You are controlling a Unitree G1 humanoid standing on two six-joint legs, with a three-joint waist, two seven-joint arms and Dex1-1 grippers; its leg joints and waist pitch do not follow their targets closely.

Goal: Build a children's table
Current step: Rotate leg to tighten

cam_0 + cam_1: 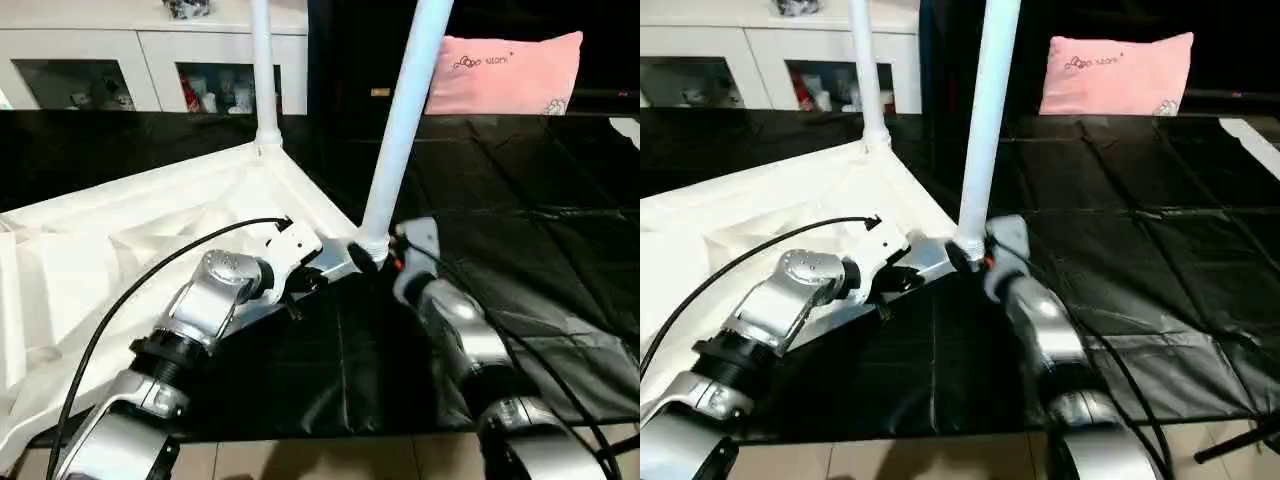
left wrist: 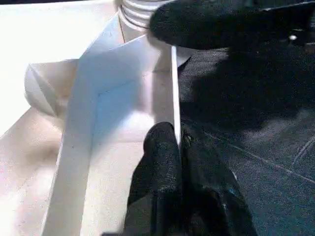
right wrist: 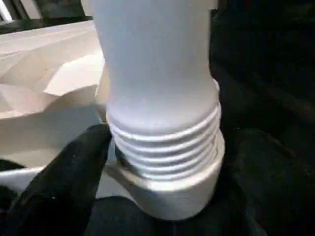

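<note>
Two legs stand up from the upside-down children's table (image 1: 120, 250) on black sheeting: far leg (image 1: 263, 70), near leg (image 1: 400, 130) in its right corner socket. Left gripper (image 2: 178, 147) pinched on the table rim; right gripper (image 3: 162, 196) spread around the near leg's threaded base, not clamping

The tops of two white round plastic tube legs (image 1: 408, 120) (image 1: 264, 70) are cut off by the upper edge of the head views. The near-left part of the white ribbed plastic tabletop (image 1: 110, 250) is hidden behind the left silver forearm. Small objects inside the white glass-door cabinet (image 1: 205, 95) cannot be identified.
</note>
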